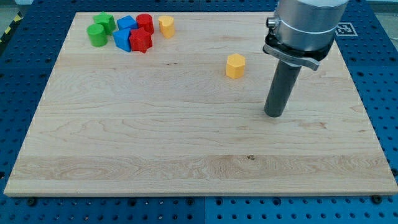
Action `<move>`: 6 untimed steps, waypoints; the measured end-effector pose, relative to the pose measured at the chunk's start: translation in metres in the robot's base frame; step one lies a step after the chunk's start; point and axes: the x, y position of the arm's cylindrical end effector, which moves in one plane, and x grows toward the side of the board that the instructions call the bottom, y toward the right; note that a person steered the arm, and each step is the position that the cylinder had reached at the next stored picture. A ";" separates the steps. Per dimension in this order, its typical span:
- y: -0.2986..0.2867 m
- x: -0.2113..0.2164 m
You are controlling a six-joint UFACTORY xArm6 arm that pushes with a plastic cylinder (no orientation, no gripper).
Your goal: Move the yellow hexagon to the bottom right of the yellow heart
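Observation:
The yellow hexagon (pixel 236 65) stands alone on the wooden board (pixel 155 143), right of centre in the upper half. The yellow heart (pixel 165 26) stands near the view's top, at the right end of a cluster of blocks, well to the upper left of the hexagon. My tip (pixel 274 114) rests on the board to the lower right of the hexagon, a short gap away and not touching it. The dark rod rises from the tip into the grey arm body (pixel 305 25) at the view's top right.
The cluster at the top left holds two green blocks (pixel 97 34) (pixel 105 22), two blue blocks (pixel 122 39) (pixel 127 24) and two red blocks (pixel 141 41) (pixel 145 23), packed close beside the yellow heart. A blue perforated table (pixel 379 74) surrounds the board.

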 end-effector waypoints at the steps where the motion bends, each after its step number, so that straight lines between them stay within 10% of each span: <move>1: -0.008 -0.022; 6: -0.101 -0.128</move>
